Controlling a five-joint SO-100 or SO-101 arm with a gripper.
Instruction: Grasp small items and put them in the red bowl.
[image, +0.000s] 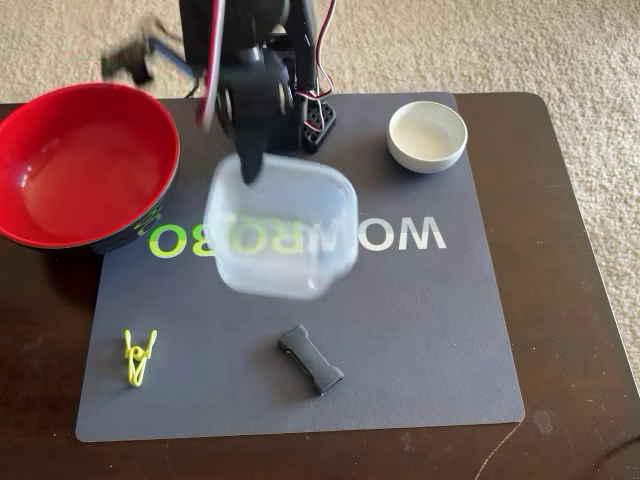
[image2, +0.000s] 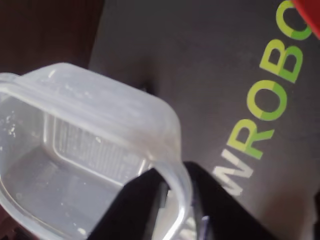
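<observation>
A clear square plastic container (image: 283, 232) hangs blurred above the grey mat, lifted off it. My gripper (image: 249, 168) is shut on its far rim; in the wrist view the black fingers (image2: 145, 200) pinch the container (image2: 90, 140) wall from both sides. The red bowl (image: 80, 165) sits at the left edge of the table, empty; only a corner of it (image2: 310, 15) shows in the wrist view. On the mat lie a small white bowl (image: 428, 136) at the back right, a black bow-tie buckle (image: 310, 360) near the front, and a yellow-green clip (image: 138, 357) at the front left.
The grey mat (image: 420, 330) with green and white lettering covers most of the dark wooden table (image: 575, 280). The arm's base (image: 300, 110) stands at the mat's far edge. Beige carpet surrounds the table.
</observation>
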